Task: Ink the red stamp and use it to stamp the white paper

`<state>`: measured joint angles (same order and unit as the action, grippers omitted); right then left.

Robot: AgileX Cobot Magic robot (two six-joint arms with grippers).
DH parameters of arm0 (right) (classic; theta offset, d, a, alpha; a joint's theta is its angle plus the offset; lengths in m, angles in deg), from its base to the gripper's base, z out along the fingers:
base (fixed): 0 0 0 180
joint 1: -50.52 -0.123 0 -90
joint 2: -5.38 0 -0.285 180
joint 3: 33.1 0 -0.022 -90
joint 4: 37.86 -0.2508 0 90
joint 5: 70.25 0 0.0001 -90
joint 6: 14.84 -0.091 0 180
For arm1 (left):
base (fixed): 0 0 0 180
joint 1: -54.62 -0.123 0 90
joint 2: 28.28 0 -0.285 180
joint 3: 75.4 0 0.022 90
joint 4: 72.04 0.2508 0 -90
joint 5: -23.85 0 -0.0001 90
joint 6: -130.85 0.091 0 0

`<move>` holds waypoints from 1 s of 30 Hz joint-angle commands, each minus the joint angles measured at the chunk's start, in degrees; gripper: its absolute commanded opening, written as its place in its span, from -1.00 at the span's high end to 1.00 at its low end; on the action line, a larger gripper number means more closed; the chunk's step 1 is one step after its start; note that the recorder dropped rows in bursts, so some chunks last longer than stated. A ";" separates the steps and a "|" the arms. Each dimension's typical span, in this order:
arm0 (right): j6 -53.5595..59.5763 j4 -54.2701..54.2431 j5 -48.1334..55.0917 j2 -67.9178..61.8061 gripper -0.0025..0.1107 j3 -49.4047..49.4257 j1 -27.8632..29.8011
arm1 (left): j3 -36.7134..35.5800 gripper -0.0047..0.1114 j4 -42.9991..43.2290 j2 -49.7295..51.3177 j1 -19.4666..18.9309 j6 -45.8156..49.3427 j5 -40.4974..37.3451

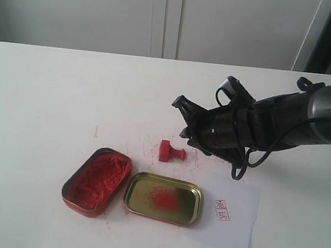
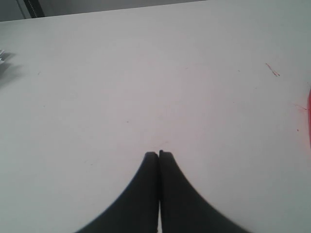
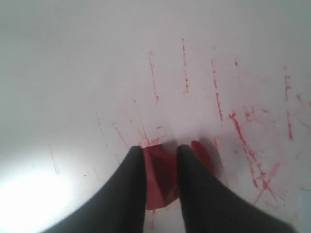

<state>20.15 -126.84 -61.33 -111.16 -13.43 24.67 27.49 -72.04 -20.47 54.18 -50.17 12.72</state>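
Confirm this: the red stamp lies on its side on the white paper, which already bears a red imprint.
Wrong in one respect: the red stamp lies on its side on the table, not on the white paper, as the exterior view shows. The paper does bear a red imprint.

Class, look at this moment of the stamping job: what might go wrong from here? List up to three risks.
1. The red stamp lies on its side by the right gripper; a nudge may roll it, smearing more ink on the already streaked table.
2. The smeared tin lid sits close beside the white paper; bumping it might shift or stain the sheet.
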 commanded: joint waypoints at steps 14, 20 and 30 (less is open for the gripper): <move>0.72 15.45 6.87 2.92 0.96 0.35 0.22 | -0.10 0.92 -0.33 -0.02 0.03 -0.22 0.05; -2.79 23.17 12.25 5.94 0.96 0.35 1.41 | -0.10 0.92 -0.33 -0.02 0.03 -0.22 0.05; -20.45 53.48 28.97 10.85 0.96 0.02 6.95 | -0.10 0.92 -0.33 -0.02 0.03 -0.22 0.05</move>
<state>4.18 -82.24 -36.76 -102.35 -13.43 30.29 27.49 -72.04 -20.47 54.18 -50.17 12.72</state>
